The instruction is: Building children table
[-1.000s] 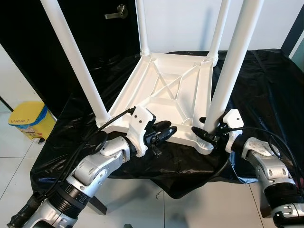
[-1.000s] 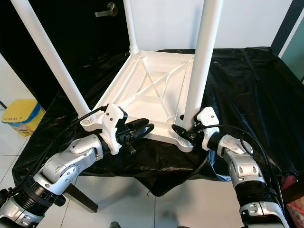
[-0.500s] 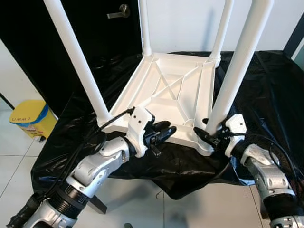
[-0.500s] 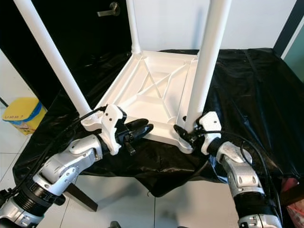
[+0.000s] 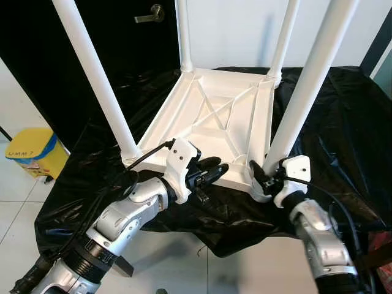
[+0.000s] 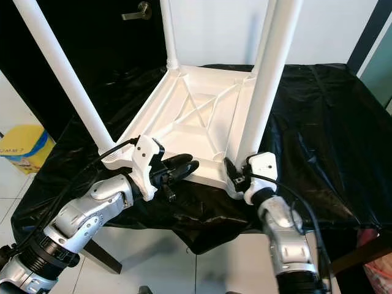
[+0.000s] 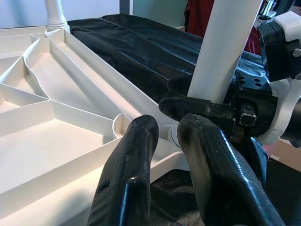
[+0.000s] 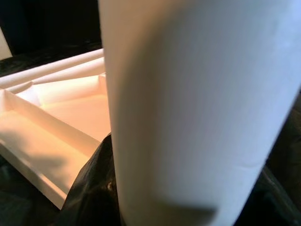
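Observation:
A white children's table (image 5: 214, 116) lies upside down on a black-covered tabletop, its legs pointing up. My right gripper (image 5: 260, 174) is shut on the base of the near-right leg (image 5: 300, 104), where it meets the corner socket. The right wrist view has that leg (image 8: 197, 108) close up, with a black finger (image 8: 89, 188) hugging it. My left gripper (image 5: 211, 171) rests over the table's front rim (image 7: 56, 183). Its fingers (image 7: 129, 174) stand side by side, almost touching, with nothing between them.
Black plastic sheeting (image 5: 331, 122) covers the work surface and hangs over its front edge. The near-left leg (image 5: 98, 79) and two far legs (image 5: 182, 37) rise steeply. A yellow bin (image 5: 27, 150) stands on the floor at the left, by a dark door (image 5: 150, 15).
My right wrist and forearm have swung in to the left around the leg's base, still holding it. The left gripper has stayed at the front rim. The view has shifted slightly.

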You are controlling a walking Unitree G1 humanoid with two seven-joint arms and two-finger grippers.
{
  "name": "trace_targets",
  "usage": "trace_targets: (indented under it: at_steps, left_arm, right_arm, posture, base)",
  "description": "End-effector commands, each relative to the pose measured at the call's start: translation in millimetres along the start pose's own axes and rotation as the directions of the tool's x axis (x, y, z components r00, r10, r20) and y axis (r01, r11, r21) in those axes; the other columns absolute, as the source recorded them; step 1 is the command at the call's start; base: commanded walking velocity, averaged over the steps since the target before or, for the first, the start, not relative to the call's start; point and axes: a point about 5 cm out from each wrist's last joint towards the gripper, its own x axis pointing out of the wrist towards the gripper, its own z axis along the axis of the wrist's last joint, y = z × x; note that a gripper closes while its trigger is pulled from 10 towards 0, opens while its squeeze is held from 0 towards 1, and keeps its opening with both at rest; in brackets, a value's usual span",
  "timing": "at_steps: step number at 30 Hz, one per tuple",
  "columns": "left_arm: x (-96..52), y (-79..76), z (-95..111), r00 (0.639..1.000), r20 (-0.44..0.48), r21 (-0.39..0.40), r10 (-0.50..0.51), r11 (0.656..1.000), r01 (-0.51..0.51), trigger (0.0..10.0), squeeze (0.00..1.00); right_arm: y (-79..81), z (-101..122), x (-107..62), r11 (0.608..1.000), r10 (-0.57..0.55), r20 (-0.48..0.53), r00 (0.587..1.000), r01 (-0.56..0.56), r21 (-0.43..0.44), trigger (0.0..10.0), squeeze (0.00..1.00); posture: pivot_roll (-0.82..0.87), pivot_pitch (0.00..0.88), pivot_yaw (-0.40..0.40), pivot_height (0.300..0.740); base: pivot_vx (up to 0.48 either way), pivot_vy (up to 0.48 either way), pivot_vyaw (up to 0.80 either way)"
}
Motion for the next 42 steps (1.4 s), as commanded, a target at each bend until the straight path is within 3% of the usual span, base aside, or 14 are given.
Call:
trace_targets:
  at_steps: [1,13,29,30,31,32,37,42]
  left_arm:
    - [-2.5,-16.1,-1,0.967,-0.009,0.01,-0.255,0.967,0.255,10.0,0.0]
    - [-2.9,-15.6,-1,0.969,-0.01,0.012,-0.247,0.969,0.247,10.0,0.0]
    - [-3.0,-14.9,1,0.968,-0.01,0.016,-0.251,0.968,0.251,10.0,0.0]
    - [-3.2,-15.0,1,0.968,-0.009,0.015,-0.251,0.968,0.251,10.0,0.0]
    - [-3.2,-15.0,1,0.968,-0.009,0.015,-0.251,0.968,0.251,10.0,0.0]
    - [-4.3,-15.2,0,0.968,-0.008,0.012,-0.249,0.968,0.249,10.0,0.0]
    - [-5.5,-15.0,0,0.969,-0.008,0.009,-0.246,0.969,0.246,10.0,0.0]
    - [-6.8,-13.6,1,0.971,-0.01,0.01,-0.24,0.971,0.24,10.0,0.0]
  right_arm:
    - [5.1,-14,-5.2,0.994,-0.107,-0.076,0.991,0.108,0.005,10.0,0.0]
    - [17.1,-15,-2.7,0.956,-0.287,-0.083,0.954,0.291,0.032,10.0,0.0]
    - [17.1,-8,-0.4,0.963,-0.267,-0.037,0.963,0.269,0.034,10.0,0.0]
    - [17.9,-6,-1.0,0.967,-0.252,-0.021,0.967,0.253,0.04,10.0,0.51]
    - [17.9,-6,-1.0,0.967,-0.252,-0.021,0.967,0.253,0.04,10.0,0.51]
    - [18.6,0,-2.8,0.975,-0.217,0.013,0.976,0.216,0.053,10.0,1.0]
    - [17.0,5,-5.5,0.985,-0.16,0.052,0.986,0.156,0.07,10.0,1.0]
    - [10.0,7,-10.7,0.997,-0.034,0.06,0.998,0.03,0.066,10.0,1.0]
  posture:
    - [-0.14,0.006,0.001,0.74]
    - [-0.12,0.0,-0.002,0.74]
    - [-0.13,0.0,0.002,0.74]
    - [-0.13,0.0,0.001,0.74]
    - [-0.13,0.0,0.001,0.74]
    - [-0.12,0.0,0.0,0.74]
    - [-0.12,0.0,0.002,0.74]
    - [-0.12,0.005,0.001,0.74]
  base:
    - [0.0,0.0,0.0]
    - [0.0,0.0,0.0]
    - [0.0,0.0,0.0]
    - [0.0,0.0,0.0]
    - [0.0,0.0,0.0]
    - [0.0,0.0,0.0]
    - [0.0,0.0,0.0]
    - [0.0,0.0,0.0]
